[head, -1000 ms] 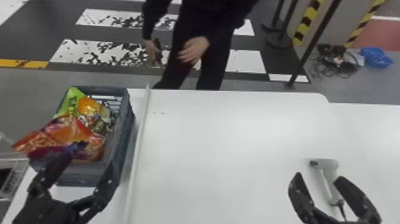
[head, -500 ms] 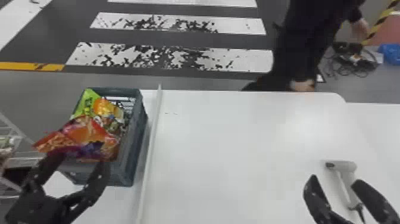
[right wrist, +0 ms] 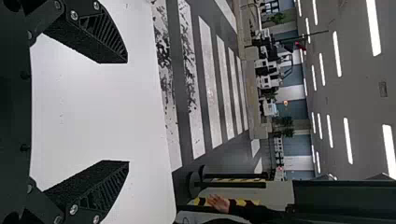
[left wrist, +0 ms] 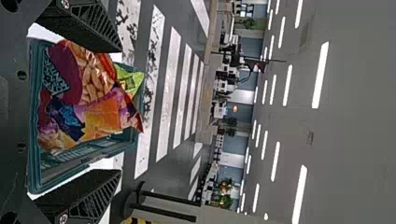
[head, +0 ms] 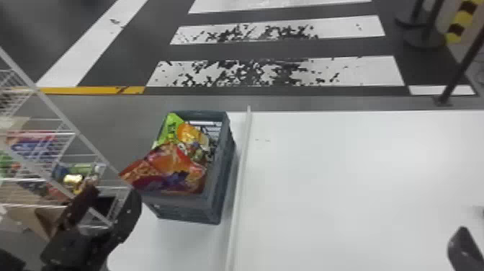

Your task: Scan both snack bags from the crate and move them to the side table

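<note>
Snack bags [head: 169,165] bearing printed lettering lie in the crate [head: 191,209], left tool [head: 113,192] and right tool [head: 464,248] wide.

White wire rack [head: 57,112] at left, patchy white floor stripes [head: 363,72] beyond, yellow-and-black banding [head: 462,18] far right.

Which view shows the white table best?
The head view: it shows the widest stretch of the white table, with the crate. The right wrist view shows one part; the left wrist view, slivers around the crate.

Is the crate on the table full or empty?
Partly filled: the crate holds a red snack bag jutting over its rim and a green one, leaving bare space along one side.
</note>
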